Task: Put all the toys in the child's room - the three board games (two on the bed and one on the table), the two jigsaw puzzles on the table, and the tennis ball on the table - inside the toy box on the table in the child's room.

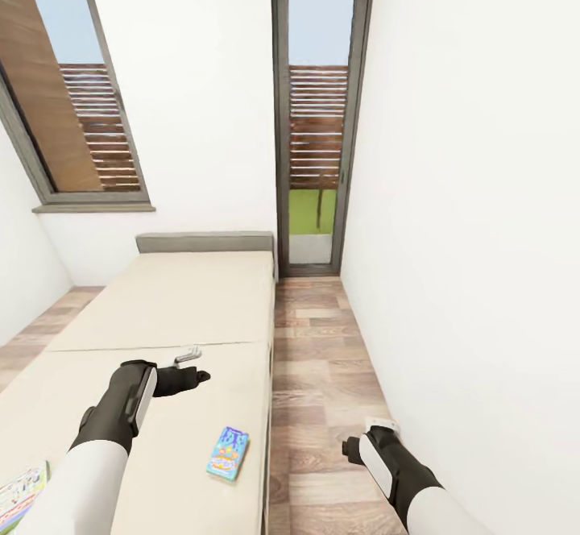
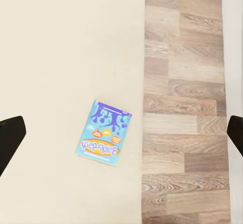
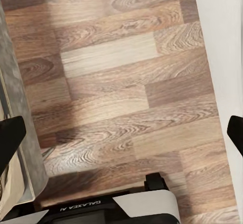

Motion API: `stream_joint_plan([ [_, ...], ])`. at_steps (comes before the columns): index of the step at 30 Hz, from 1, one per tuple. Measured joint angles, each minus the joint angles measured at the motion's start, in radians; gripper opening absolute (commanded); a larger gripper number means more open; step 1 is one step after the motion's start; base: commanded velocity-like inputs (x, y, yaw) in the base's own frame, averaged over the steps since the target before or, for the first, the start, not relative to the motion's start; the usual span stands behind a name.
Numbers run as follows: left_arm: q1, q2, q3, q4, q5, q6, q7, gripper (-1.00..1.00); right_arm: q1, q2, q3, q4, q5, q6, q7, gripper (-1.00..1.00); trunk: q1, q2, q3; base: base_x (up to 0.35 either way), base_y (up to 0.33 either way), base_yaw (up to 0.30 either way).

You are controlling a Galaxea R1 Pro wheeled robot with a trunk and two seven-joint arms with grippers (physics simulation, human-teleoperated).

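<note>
A blue board game (image 1: 228, 453) lies flat on the beige bed (image 1: 177, 301), close to its right edge. In the left wrist view the same blue box (image 2: 104, 133) rests on the mattress beside the wooden floor. A second, pale colourful board game (image 1: 20, 495) pokes in at the bed's near left corner. My left gripper (image 1: 193, 364) hovers over the bed, beyond the blue box, and stands open (image 2: 123, 133) and empty, with the black fingers (image 2: 10, 138) far apart. My right gripper (image 1: 352, 448) hangs low over the floor, open (image 3: 123, 135), with nothing between its fingertips (image 3: 10, 140).
A strip of wooden floor (image 1: 322, 358) runs between the bed and the white right wall (image 1: 467, 237) towards a narrow glass door (image 1: 316, 156). A window (image 1: 72, 100) sits above the headboard (image 1: 205, 242). My base (image 3: 101, 209) stands by the bed's foot.
</note>
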Motion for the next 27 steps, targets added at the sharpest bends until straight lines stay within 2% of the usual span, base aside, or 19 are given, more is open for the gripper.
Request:
stream_joint_plan([
  [27, 0.000, 0.000, 0.000, 0.000, 0.000, 0.000, 0.000, 1.00, 0.000, 0.000, 0.000, 0.000, 0.001, -0.002, 0.000, 1.00, 0.000, 0.000, 0.000, 0.042, 0.000, -0.008],
])
